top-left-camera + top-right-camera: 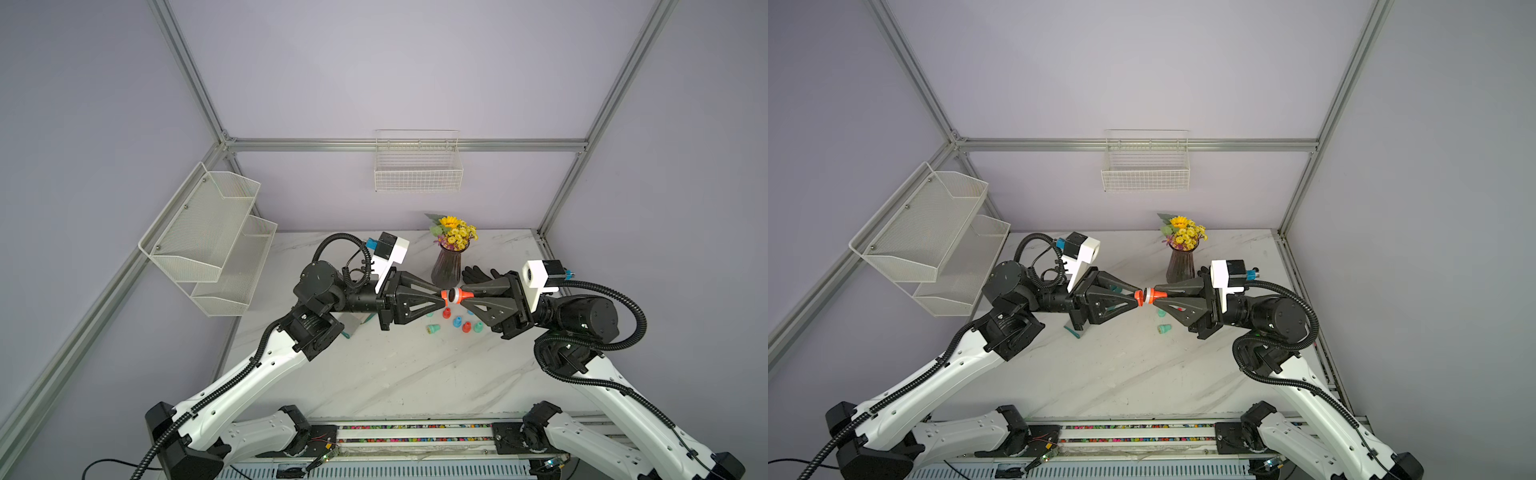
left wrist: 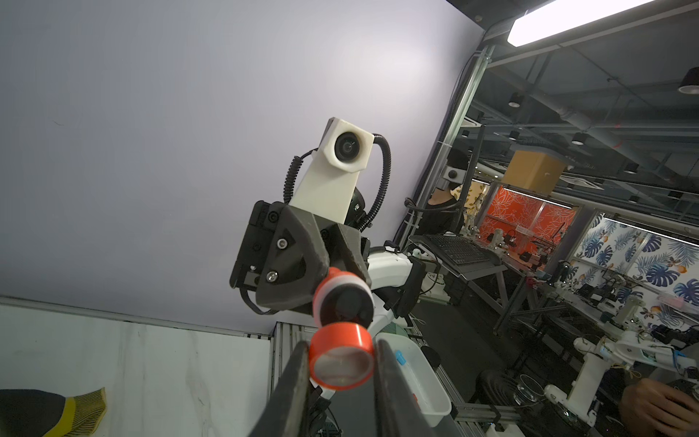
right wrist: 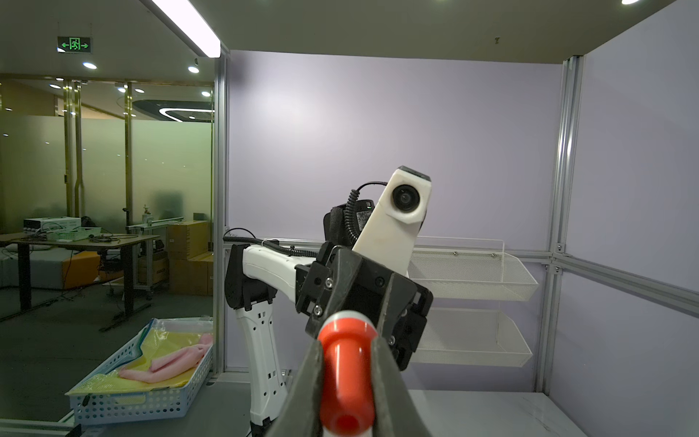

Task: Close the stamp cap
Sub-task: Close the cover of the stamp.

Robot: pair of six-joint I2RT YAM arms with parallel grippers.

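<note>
Both arms meet tip to tip in mid-air above the marble table (image 1: 395, 374). My left gripper (image 1: 441, 296) is shut on the short orange stamp cap (image 1: 444, 295), whose open end faces the stamp. My right gripper (image 1: 468, 296) is shut on the orange stamp (image 1: 458, 296) by its tapered handle; its white ring and dark face point at the cap. In the left wrist view the cap (image 2: 340, 363) sits between the fingers, just in front of the stamp (image 2: 342, 299), with a small gap. In the right wrist view the stamp (image 3: 346, 374) hides the cap.
Below the grippers several small coloured stamps (image 1: 457, 322) lie on the table. Behind the tips stand a ribbed vase of flowers (image 1: 446, 266) and a black glove (image 1: 478, 274). Wire baskets hang on the left wall (image 1: 208, 237) and back wall (image 1: 417, 166).
</note>
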